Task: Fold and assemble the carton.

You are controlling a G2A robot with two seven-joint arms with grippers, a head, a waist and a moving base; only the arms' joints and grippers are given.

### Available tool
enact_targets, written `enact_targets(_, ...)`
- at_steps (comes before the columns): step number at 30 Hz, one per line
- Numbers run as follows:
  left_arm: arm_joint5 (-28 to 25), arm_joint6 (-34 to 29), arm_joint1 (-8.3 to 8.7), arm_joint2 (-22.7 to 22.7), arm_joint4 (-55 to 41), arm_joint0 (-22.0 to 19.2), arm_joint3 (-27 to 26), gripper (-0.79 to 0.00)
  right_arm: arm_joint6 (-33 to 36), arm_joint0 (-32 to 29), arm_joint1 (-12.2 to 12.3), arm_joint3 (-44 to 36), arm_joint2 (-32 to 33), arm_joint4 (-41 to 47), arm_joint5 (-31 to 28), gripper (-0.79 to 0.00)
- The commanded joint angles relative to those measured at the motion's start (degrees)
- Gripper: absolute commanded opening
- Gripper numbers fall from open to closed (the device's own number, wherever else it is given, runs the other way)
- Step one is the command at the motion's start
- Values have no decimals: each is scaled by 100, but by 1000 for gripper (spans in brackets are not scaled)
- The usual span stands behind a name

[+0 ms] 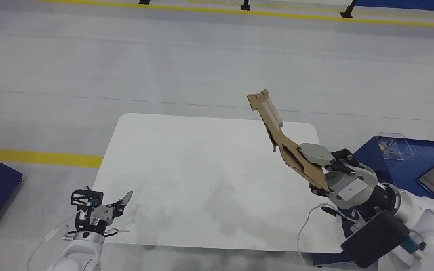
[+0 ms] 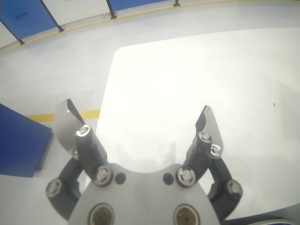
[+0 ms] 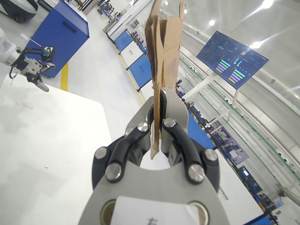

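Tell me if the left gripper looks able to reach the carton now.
Probably yes: the left gripper is open, and nothing stands between it and the carton the right gripper holds aloft.

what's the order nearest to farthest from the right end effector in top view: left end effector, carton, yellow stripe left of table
1. carton, held in right end effector
2. left end effector, across the table
3. yellow stripe, on the floor beyond it
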Motion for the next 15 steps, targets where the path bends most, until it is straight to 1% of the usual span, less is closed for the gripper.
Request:
enact_targets(1,0,0,0,0,0,0,0,0,1,0,0,0,0,-16,0,-785)
enact_targets(9,0,0,0,0,0,0,0,0,-1,1,4,0,-17,-22,38,-785)
enact_targets(10,0,0,0,0,0,0,0,0,-60,139,36,0,-23,-329,59,-785)
enact_targets(11,0,0,0,0,0,0,0,0,-235,323,82,0,-37,-816,126,-785)
enact_targets(14,0,0,0,0,0,0,0,0,-1122,517,208,0,-157,-2154,713,-785)
enact_targets(15,0,0,0,0,0,0,0,0,-1461,564,262,0,-157,-2770,1061,-785)
